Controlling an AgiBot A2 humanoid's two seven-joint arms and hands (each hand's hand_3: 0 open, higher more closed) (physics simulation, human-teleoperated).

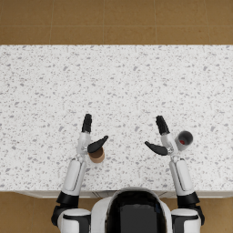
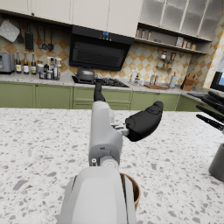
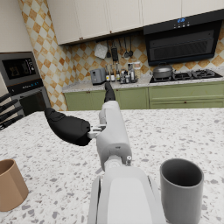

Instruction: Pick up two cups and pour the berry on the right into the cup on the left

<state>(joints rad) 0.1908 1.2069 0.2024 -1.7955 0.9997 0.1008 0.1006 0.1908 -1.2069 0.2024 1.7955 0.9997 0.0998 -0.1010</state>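
The small red berry (image 1: 182,142) lies inside the dark grey cylindrical cup (image 1: 184,138), which stands upright on the speckled white stone countertop (image 1: 118,77) in the lower right of the head view, just beside the right forearm on its outer side. The brown, clay-coloured cup (image 1: 97,155) that should receive it stands lower left of centre, tucked against the inner side of the left forearm and partly hidden beneath it.

The right hand (image 1: 160,136) hangs above the counter with its dark fingers spread wide and thumb pointing inward, holding nothing; it sits ahead of and beside the grey cup rather than around it. The left hand (image 1: 90,135) mirrors it, fingers apart and empty, reaching past the brown cup. That wide splay looks like readiness for a sideways grasp, yet each arm probably has to draw back first, since both cups sit nearer the wrists than the fingertips.
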